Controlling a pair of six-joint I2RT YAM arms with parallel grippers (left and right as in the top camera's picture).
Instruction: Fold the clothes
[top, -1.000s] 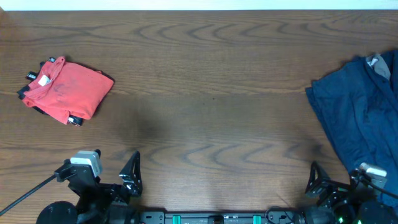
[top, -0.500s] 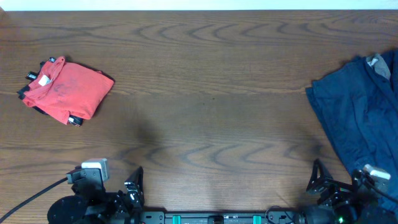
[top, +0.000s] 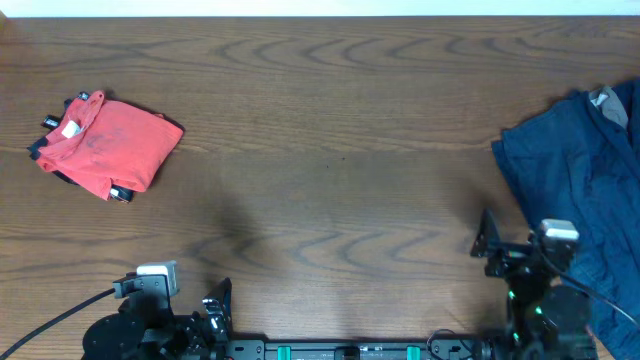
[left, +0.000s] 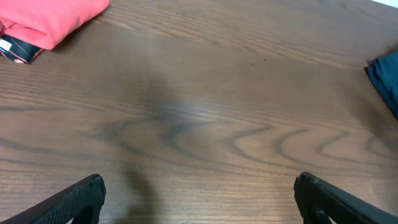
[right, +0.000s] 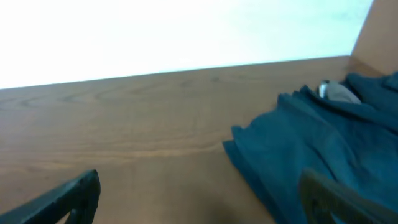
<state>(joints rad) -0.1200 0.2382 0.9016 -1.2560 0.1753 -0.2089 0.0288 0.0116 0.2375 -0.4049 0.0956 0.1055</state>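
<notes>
A folded orange-red T-shirt (top: 105, 143) lies at the far left of the wooden table; its corner shows in the left wrist view (left: 53, 18). A plain navy garment (top: 585, 190) lies crumpled at the right edge and shows in the right wrist view (right: 317, 143). My left gripper (top: 212, 305) is open and empty at the front left edge, fingers wide over bare wood (left: 199, 193). My right gripper (top: 487, 240) is open and empty, raised just left of the navy garment's near part (right: 199, 193). No black garment is in view.
The wooden table (top: 330, 170) spans the whole view, with a white wall beyond its far edge (right: 174, 31). A grey neck label (right: 336, 91) shows on the navy garment. The arm bases sit along the front edge.
My right arm has moved forward from the front edge, and a little to the left. My left arm has drawn back a little toward the front edge. The clothes have not moved.
</notes>
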